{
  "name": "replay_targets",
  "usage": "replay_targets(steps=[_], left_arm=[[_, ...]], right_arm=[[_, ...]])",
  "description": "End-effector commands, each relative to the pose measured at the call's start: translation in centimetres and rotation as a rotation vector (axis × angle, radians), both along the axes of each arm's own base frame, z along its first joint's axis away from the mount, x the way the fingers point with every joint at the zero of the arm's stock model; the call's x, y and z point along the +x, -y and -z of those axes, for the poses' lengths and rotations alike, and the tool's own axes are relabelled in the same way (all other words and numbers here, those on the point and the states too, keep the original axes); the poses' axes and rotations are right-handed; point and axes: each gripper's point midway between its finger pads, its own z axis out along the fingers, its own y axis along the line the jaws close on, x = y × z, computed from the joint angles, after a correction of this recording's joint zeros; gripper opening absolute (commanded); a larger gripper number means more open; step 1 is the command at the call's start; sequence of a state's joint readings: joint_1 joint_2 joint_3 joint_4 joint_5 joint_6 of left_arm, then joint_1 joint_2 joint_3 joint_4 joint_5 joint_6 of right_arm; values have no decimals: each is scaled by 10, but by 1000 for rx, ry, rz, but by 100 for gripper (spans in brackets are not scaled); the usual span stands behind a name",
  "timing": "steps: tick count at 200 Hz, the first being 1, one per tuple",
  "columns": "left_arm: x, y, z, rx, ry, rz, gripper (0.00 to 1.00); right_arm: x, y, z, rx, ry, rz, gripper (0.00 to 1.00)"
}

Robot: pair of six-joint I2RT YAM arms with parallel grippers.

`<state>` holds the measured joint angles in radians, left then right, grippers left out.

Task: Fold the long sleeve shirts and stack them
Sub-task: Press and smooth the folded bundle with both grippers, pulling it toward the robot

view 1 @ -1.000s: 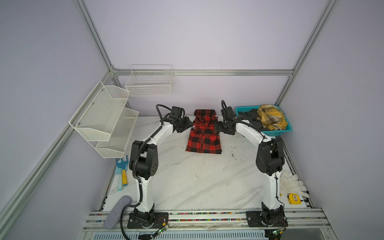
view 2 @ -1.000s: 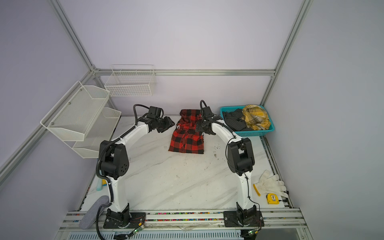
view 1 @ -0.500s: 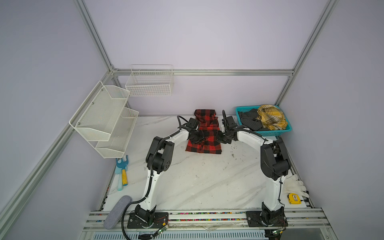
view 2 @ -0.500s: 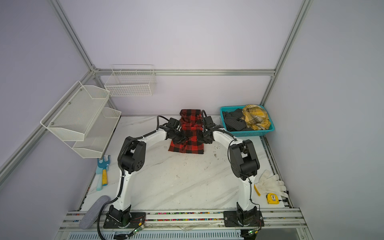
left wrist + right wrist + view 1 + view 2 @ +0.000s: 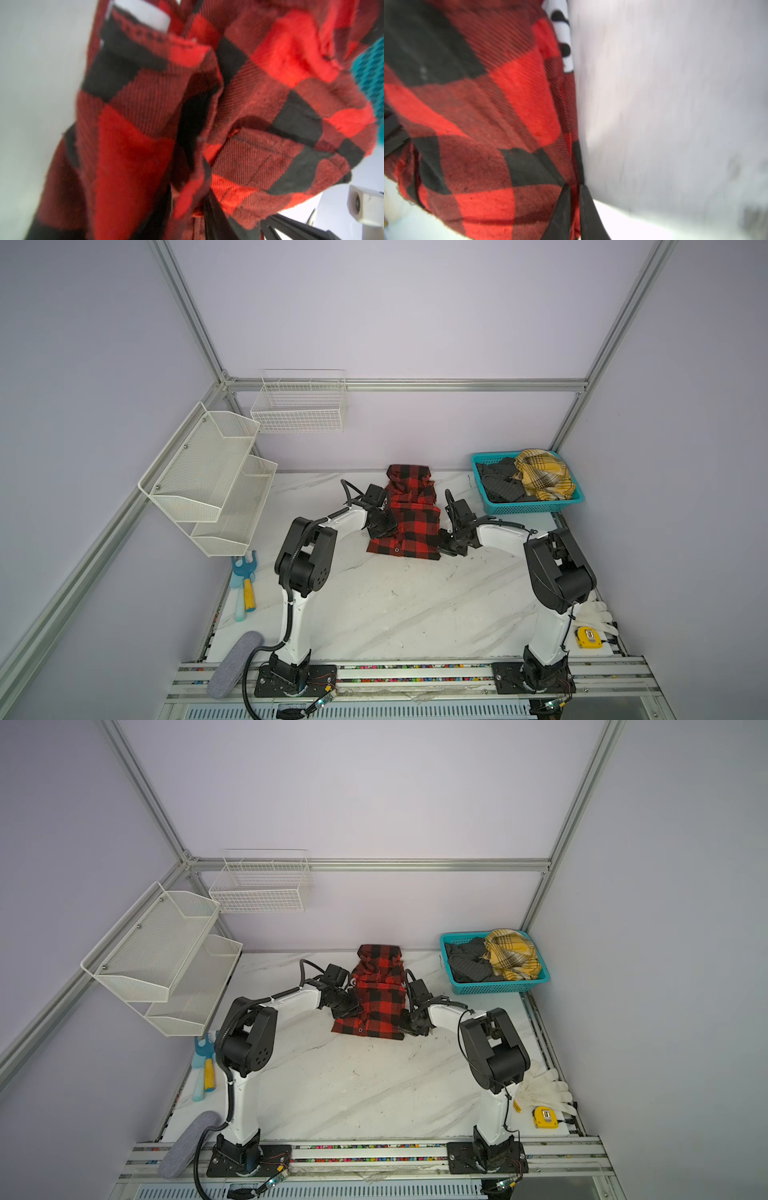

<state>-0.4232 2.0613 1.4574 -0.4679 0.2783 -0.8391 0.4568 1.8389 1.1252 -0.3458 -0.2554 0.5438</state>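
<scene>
- White marble-look table (image 5: 395, 614) up front. Over by my right base there's a pair of white work gloves (image 5: 594, 612) and a yellow tape measure (image 5: 588, 637).
- Further in, my right gripper (image 5: 574, 186) is pinched tight on the right edge of the red-and-black check shirt (image 5: 411, 526).
- My left gripper (image 5: 385, 526) is clamped on the shirt's left edge, fingers half buried in cloth.
- The shirt itself lies mid-table, reaching toward the back wall.
- Back right corner: a teal basket (image 5: 536, 509) holding the mustard plaid shirt (image 5: 542, 475) and the dark grey shirt (image 5: 500, 485).

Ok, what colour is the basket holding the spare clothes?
Teal basket, clearest in a top view.
</scene>
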Motion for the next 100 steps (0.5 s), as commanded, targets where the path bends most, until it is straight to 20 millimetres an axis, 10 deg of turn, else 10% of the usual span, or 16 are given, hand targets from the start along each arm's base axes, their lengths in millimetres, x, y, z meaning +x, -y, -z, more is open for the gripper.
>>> replay_targets(steps=[1,50,100], left_arm=[[-40,-6,-16,5,-9,6,31],[-32,-15,-101,18,152,43,45],[-11,-38,-47,14,23,-18,25]], right_arm=[[-19,-1,-35,41,14,20,15],[3,-20,-87,115,110,-2,16],[40,-47,-48,135,88,-30,16]])
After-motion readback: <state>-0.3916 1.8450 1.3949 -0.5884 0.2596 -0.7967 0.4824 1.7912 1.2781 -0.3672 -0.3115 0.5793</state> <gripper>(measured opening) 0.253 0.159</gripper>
